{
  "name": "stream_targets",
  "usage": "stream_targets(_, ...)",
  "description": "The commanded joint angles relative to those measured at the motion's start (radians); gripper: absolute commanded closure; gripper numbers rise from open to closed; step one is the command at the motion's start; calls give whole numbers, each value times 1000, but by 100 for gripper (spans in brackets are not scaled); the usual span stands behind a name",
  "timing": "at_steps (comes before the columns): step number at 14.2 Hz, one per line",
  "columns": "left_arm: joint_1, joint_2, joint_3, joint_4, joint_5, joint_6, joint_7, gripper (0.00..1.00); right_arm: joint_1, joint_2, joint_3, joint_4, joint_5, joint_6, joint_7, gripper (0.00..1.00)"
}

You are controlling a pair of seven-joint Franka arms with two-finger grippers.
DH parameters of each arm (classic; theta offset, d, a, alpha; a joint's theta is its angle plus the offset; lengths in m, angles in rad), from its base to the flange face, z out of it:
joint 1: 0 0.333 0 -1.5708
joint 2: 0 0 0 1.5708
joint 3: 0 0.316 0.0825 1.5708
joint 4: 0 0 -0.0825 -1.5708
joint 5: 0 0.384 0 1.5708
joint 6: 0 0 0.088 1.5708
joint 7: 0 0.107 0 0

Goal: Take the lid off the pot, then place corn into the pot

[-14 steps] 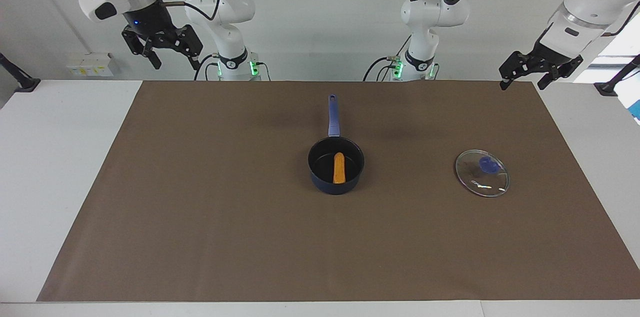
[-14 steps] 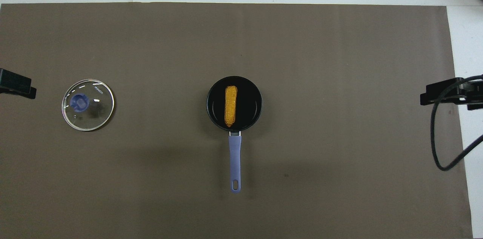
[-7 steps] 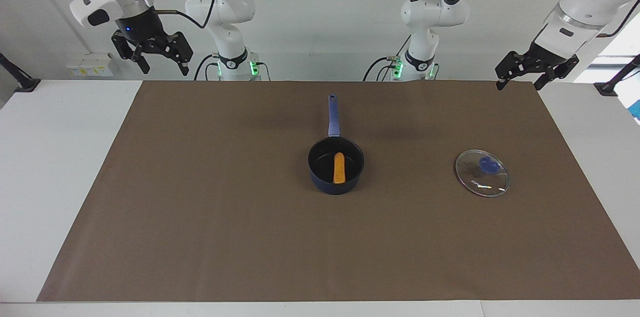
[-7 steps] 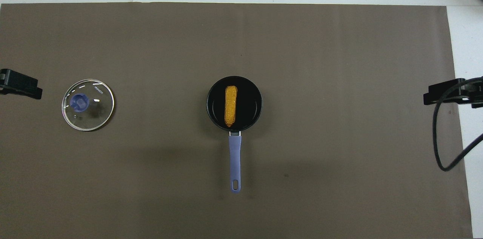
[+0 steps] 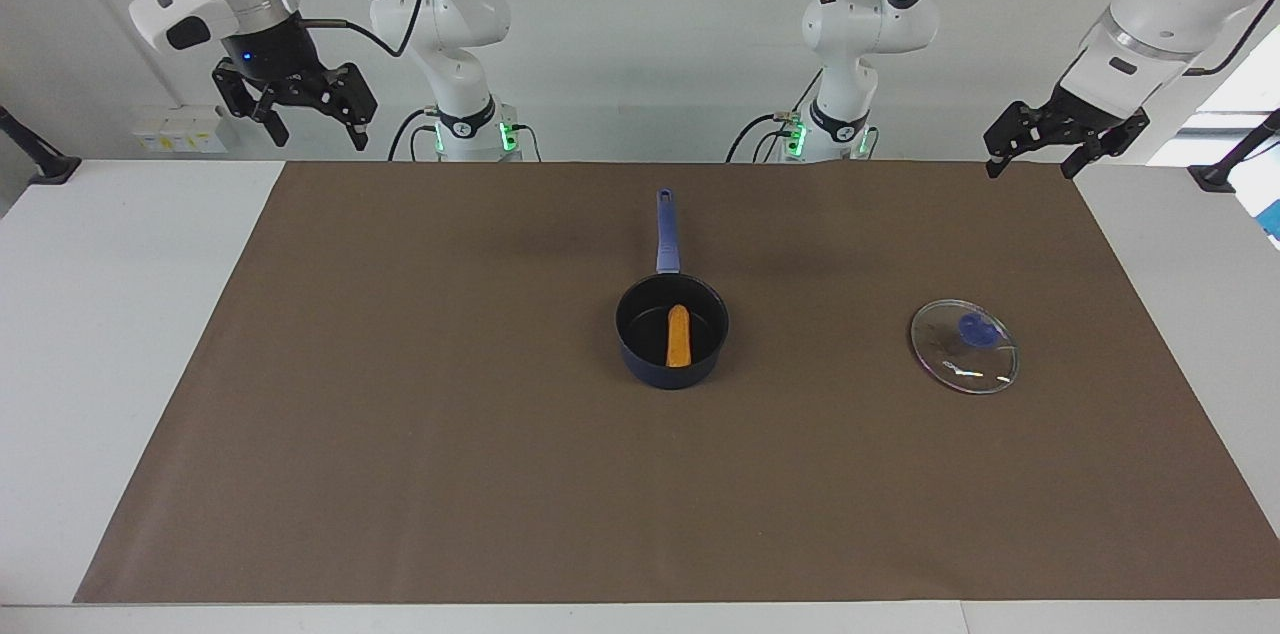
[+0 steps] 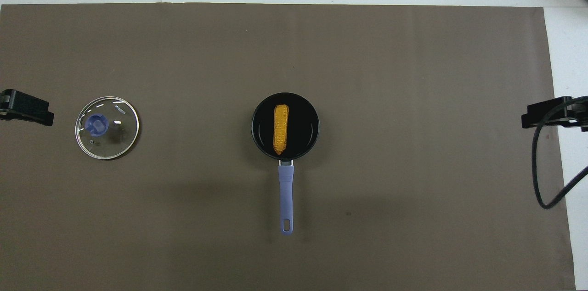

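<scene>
The dark blue pot [image 5: 640, 359] stands uncovered at the middle of the mat, its blue handle [image 5: 666, 229] pointing toward the robots. The orange-yellow corn [image 5: 678, 336] lies inside it, lengthwise along the handle's line; in the overhead view the corn [image 6: 281, 129] lies in the pot [image 6: 307, 131]. The glass lid [image 5: 964, 346] with its blue knob lies flat on the mat toward the left arm's end, also in the overhead view [image 6: 107, 127]. My right gripper [image 5: 318, 136] is open and empty, up over the mat's edge at the right arm's end. My left gripper [image 5: 1030, 170] is open and empty, up over the mat's edge at its own end.
A brown mat [image 5: 400, 434] covers most of the white table [image 5: 110, 334]. A black cable [image 6: 539, 176] hangs from the right arm's wrist over the mat's edge. The arm bases [image 5: 465, 129] stand at the robots' side of the table.
My right gripper has drawn a little outward toward its end of the table. My left gripper has shifted slightly inward. Pot, corn and lid have not moved.
</scene>
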Motion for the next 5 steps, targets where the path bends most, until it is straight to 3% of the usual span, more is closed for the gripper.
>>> stream_targets(1,5,-29,-7,-38,-2,6,2,0,-12,-24,9,-21,-6,-14,-32,0)
stream_targets(5,8,-30,-7,-39,-4,6,2,0,-12,-24,9,-21,1,-16,-32,0)
